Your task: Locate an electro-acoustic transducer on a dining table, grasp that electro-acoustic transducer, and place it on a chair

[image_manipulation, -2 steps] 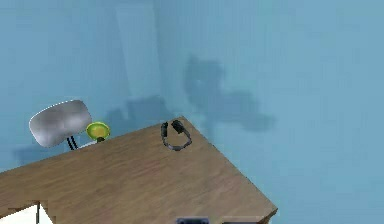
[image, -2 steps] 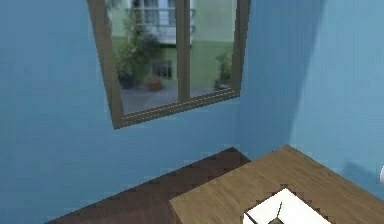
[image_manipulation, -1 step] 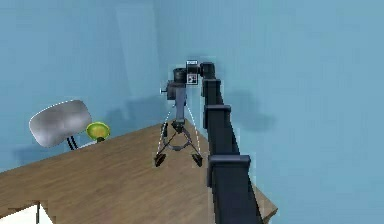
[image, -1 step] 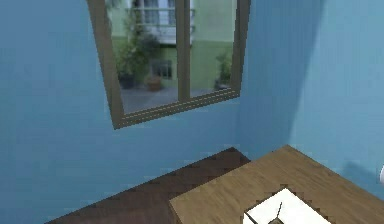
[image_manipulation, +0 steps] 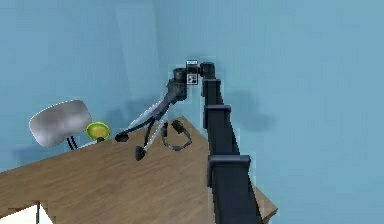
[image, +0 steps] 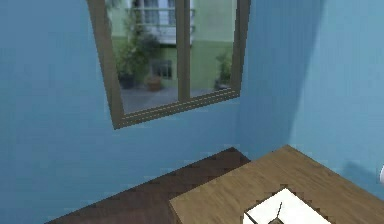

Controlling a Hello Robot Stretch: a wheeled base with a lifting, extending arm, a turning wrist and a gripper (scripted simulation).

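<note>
- We are judging a missed grasp to be the main risk: the gripper is hanging low at the table, and a small dark thing is lying just beside its fingers. That may be the transducer, though we are not making out its shape.
- We cannot tell whether the fingers are holding anything.
- A sideways sweep could be pushing the green blob off the far edge, near the chair.
- The arm is reaching over the table's corner, so a base turn could be swinging it into the wall.
- The table is looking wooden and is bearing 1 white box.
- The room is showing blue paint, 1 window and a dark floor.
</note>
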